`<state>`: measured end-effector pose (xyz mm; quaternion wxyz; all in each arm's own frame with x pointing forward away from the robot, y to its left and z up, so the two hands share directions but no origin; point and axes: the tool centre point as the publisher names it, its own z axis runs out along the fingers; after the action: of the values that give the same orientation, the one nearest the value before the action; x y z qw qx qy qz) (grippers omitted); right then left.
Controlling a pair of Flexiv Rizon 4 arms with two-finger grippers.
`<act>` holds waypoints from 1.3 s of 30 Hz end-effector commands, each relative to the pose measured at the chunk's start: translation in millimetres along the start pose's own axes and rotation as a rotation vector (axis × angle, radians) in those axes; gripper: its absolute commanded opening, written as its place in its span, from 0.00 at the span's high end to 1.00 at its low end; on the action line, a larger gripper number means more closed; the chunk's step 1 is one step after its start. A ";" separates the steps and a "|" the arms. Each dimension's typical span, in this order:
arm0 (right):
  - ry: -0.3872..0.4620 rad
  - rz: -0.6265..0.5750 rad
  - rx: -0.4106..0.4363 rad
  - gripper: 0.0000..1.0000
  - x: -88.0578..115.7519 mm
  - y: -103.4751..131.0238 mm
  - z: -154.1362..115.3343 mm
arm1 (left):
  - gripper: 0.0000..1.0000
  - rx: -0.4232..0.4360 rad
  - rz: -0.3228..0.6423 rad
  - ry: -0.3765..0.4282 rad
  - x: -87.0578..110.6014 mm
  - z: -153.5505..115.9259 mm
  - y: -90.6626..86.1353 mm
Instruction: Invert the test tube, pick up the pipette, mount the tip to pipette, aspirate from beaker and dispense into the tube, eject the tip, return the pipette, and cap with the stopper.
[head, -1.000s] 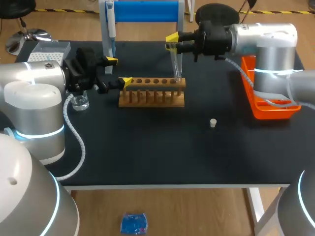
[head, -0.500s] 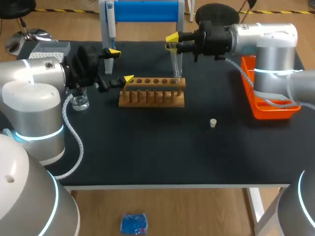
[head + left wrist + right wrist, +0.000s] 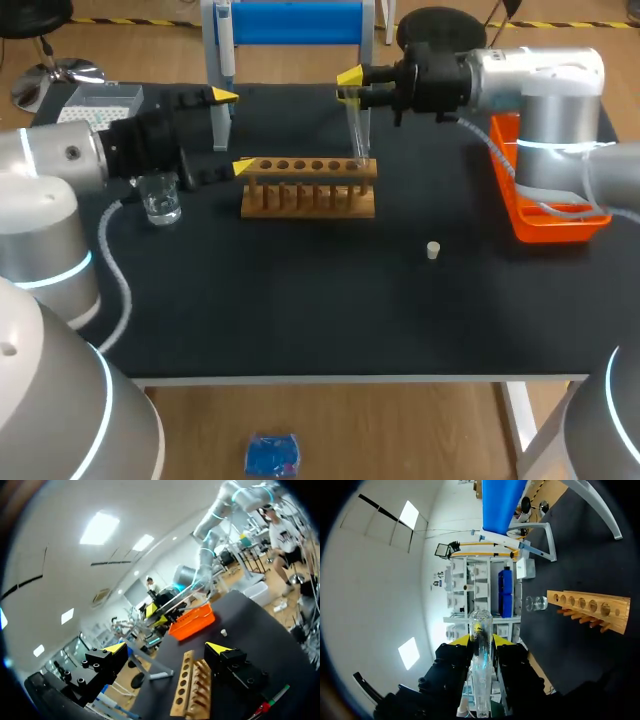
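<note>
My right gripper [image 3: 352, 84] is shut on a clear test tube [image 3: 357, 132], which is held about level, high above the wooden rack [image 3: 308, 188]. In the right wrist view the test tube [image 3: 482, 666] sits between the fingers of that gripper [image 3: 481, 641], with the rack [image 3: 587, 607] ahead. My left gripper [image 3: 232, 131] stands open and empty at the rack's left end, close to the pipette [image 3: 224, 48] hanging on its stand. In its own view the left gripper [image 3: 167, 648] frames the rack [image 3: 189, 691]. A small white stopper [image 3: 433, 250] lies on the table.
A glass beaker [image 3: 160, 201] stands left of the rack, under my left arm. A tip box [image 3: 97, 104] sits at the back left, the blue-topped stand [image 3: 296, 22] at the back, and an orange tray [image 3: 545, 222] at the right edge.
My left arm has turned and its wrist has drawn back to the left, with the open fingertips hardly shifting. The right arm and the tube have not moved.
</note>
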<state>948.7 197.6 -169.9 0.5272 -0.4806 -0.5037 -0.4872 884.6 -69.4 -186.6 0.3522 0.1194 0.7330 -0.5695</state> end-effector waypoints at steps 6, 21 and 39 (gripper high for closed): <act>-0.001 -0.001 0.000 1.00 0.2 -0.2 -0.2 | 0.00 0.093 0.005 0.006 -2.2 -2.9 5.4; -0.001 -0.001 0.000 1.00 0.2 -0.2 -0.2 | 0.00 0.112 0.584 0.053 -1.4 37.8 -43.6; -0.001 -0.001 0.000 1.00 0.2 -0.2 -0.2 | 0.00 0.134 0.636 0.079 2.3 53.4 -41.5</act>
<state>948.7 197.6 -169.9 0.5272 -0.4807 -0.5036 -0.4872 878.9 -132.6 -162.7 0.4750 0.3866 0.6332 -0.4732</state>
